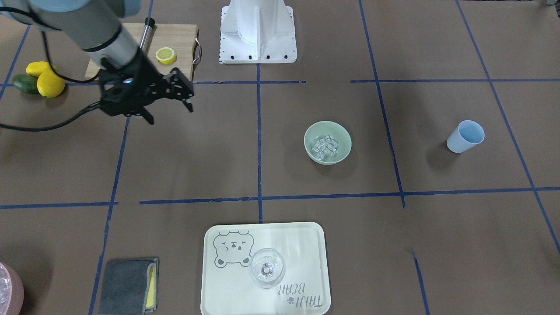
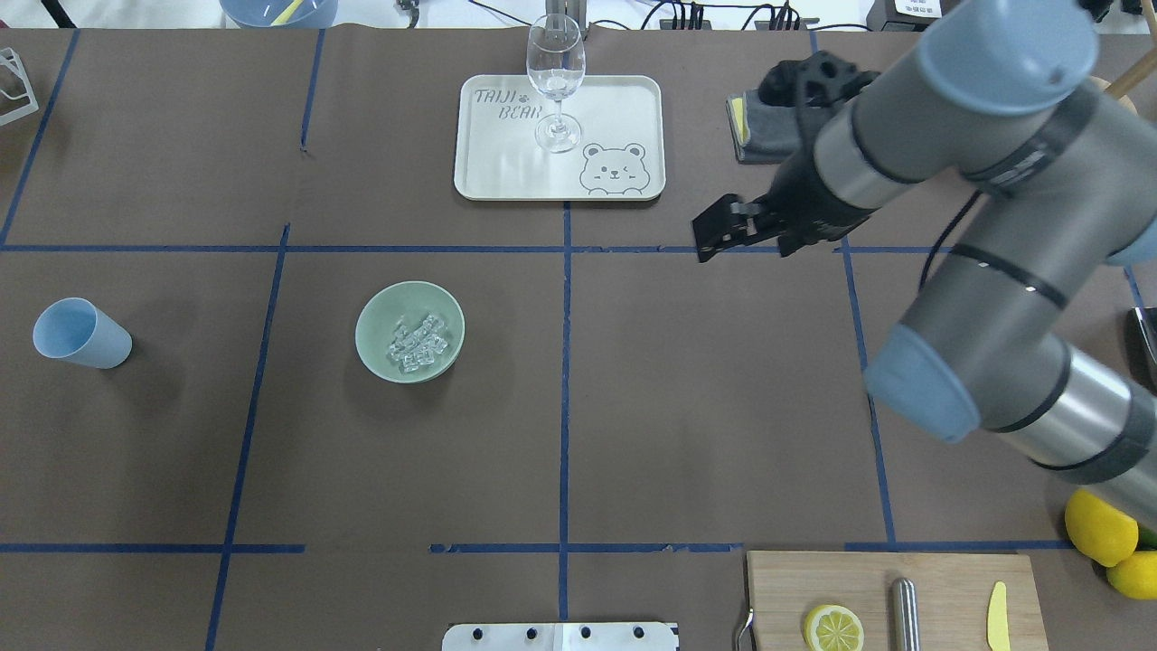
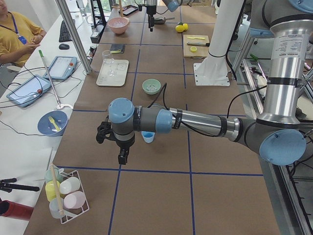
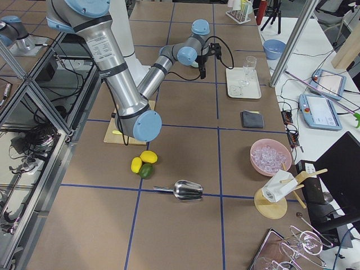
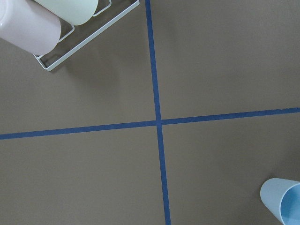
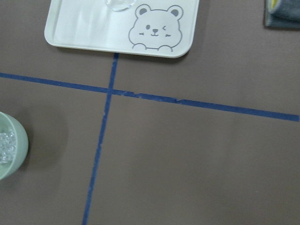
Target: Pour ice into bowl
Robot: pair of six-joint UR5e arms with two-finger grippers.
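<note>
The pale mint-green bowl stands left of the table's middle line in the overhead view, with a heap of clear ice inside it. Further left, a light blue cup stands alone, and nothing shows inside it. My right gripper hovers open and holding nothing on the other half of the table, far from the bowl. My left gripper shows only in the exterior left view, hanging beside the cup; it is open.
A white bear tray carries a clear wine glass. A cutting board holds a lemon half. Whole lemons, a grey cloth, a pink tub of ice and a cup rack sit around the edges.
</note>
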